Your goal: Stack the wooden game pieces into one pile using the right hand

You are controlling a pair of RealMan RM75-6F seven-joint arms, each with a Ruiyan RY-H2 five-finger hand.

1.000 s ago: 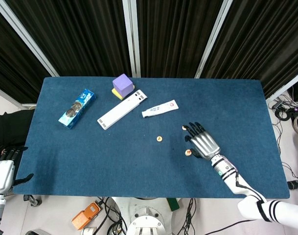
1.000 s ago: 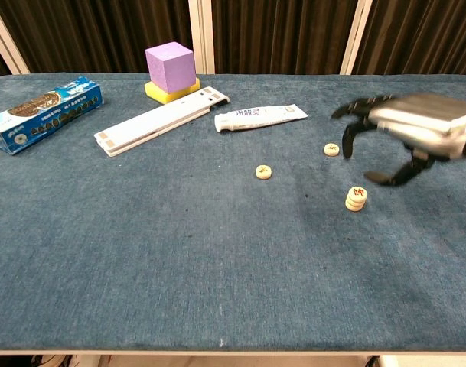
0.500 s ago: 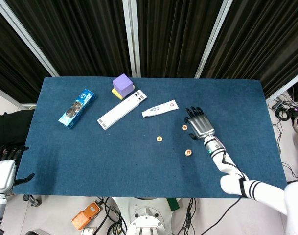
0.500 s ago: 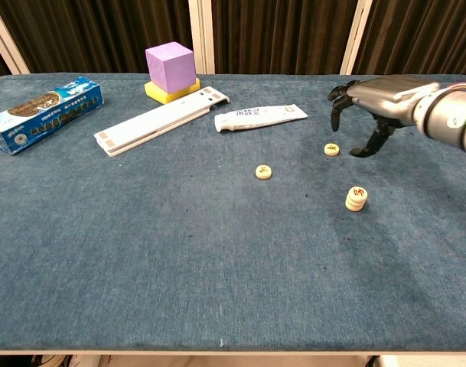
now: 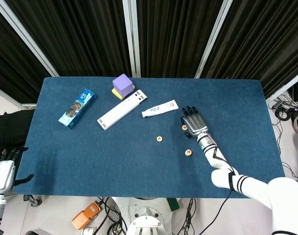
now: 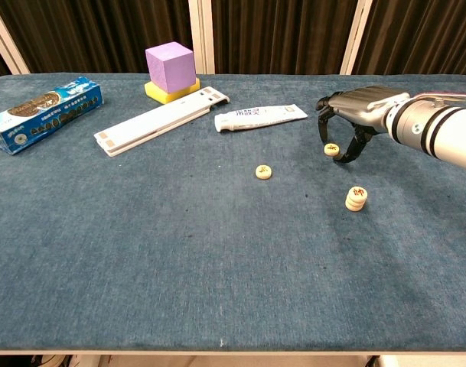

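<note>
Three spots on the blue table hold wooden game pieces. A short pile (image 6: 356,199) (image 5: 188,152) stands near the right. A lone piece (image 6: 263,172) (image 5: 159,139) lies toward the middle. Another single piece (image 6: 332,149) (image 5: 184,128) lies on the cloth under my right hand (image 6: 353,107) (image 5: 194,123). That hand arches over it, curled fingers (image 6: 322,130) on its left and the thumb on its right; contact is not clear, and the piece is still flat on the table. My left hand (image 5: 2,172) hangs off the table's near left corner, holding nothing, fingers apart.
A toothpaste tube (image 6: 261,117) lies just left of my right hand. Further left are a long white bar (image 6: 162,120), a purple cube (image 6: 171,66) on a yellow block, and a blue biscuit box (image 6: 43,103). The table's right edge (image 5: 273,137) is well away from that hand.
My right hand has moved away from the pile, back and to the left, and has lowered over the single piece near the tube with its fingers curling around it.
</note>
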